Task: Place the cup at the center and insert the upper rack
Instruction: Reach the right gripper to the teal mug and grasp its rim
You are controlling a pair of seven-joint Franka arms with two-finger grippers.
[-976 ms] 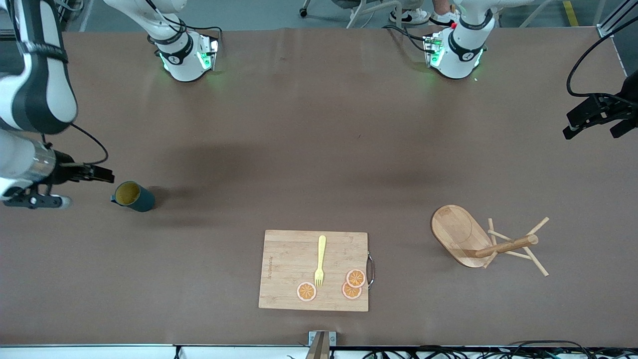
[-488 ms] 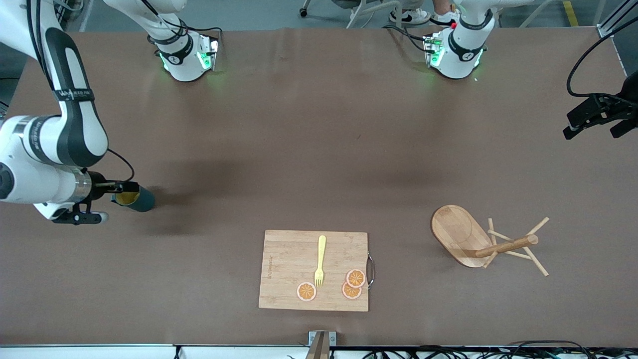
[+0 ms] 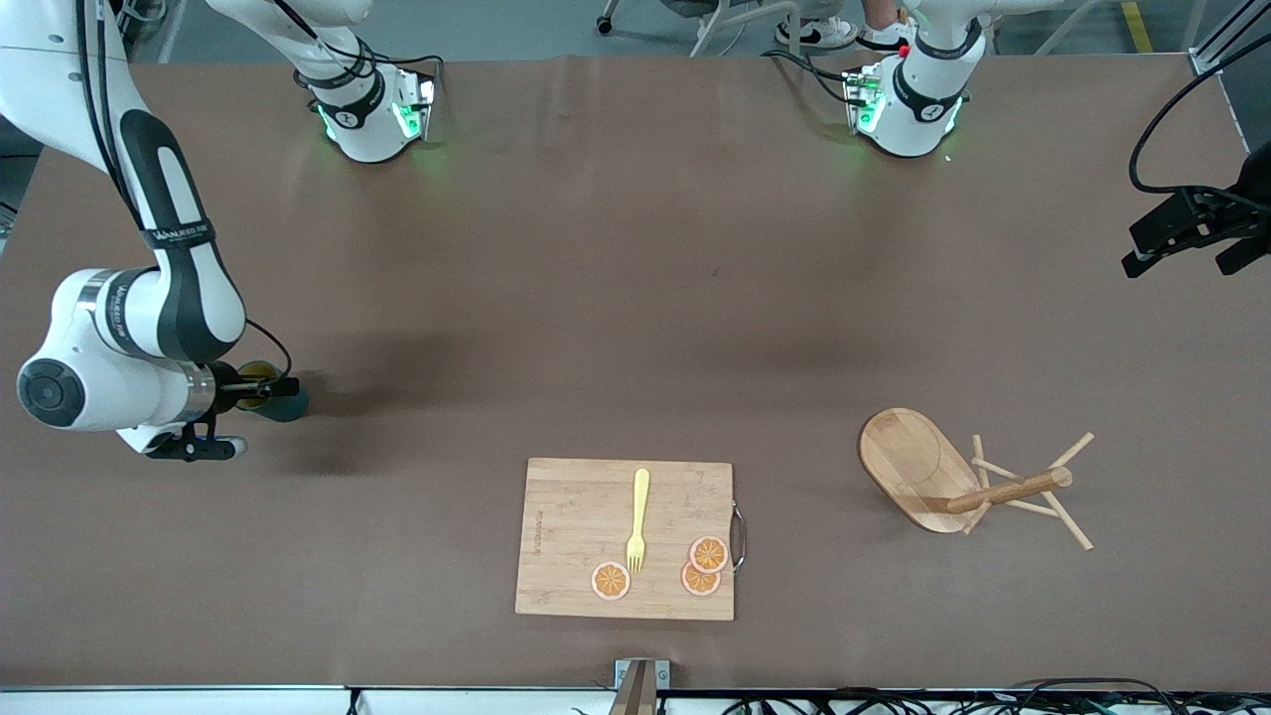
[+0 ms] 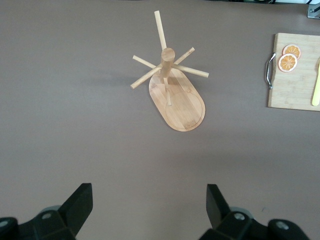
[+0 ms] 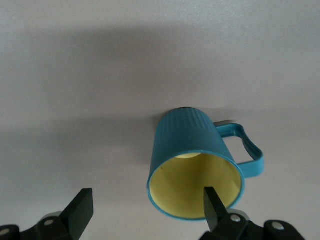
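While the right claw (image 5: 145,212) stood over the cup (image 5: 196,167), its fingers (image 5: 80,210) were spread wide and gripped nothing; in the right wrist view one finger lay over the cup's rim and the other stood clear of the cup. The cup stood upright on the surface (image 3: 616,298) toward the right arm's end, its axis vertical, its yellow mouth facing up and its handle (image 5: 242,150) projecting sideways. In the front view the right arm's wrist covered most of the cup (image 3: 283,400).

The left claw (image 4: 150,210) was fully open and empty, raised at the left arm's end of the surface, where the arm waited. The upper rack (image 3: 958,484) stood upright on its oval base (image 3: 909,462) toward the left arm's end, its central pole (image 4: 167,62) vertical, with thin pegs crossing near the pole's top.

The cutting board (image 3: 581,541) lay nearest the front camera, between cup and rack. It carried a yellow fork (image 3: 638,518), with its tines toward the camera, and three orange slices (image 3: 708,553).
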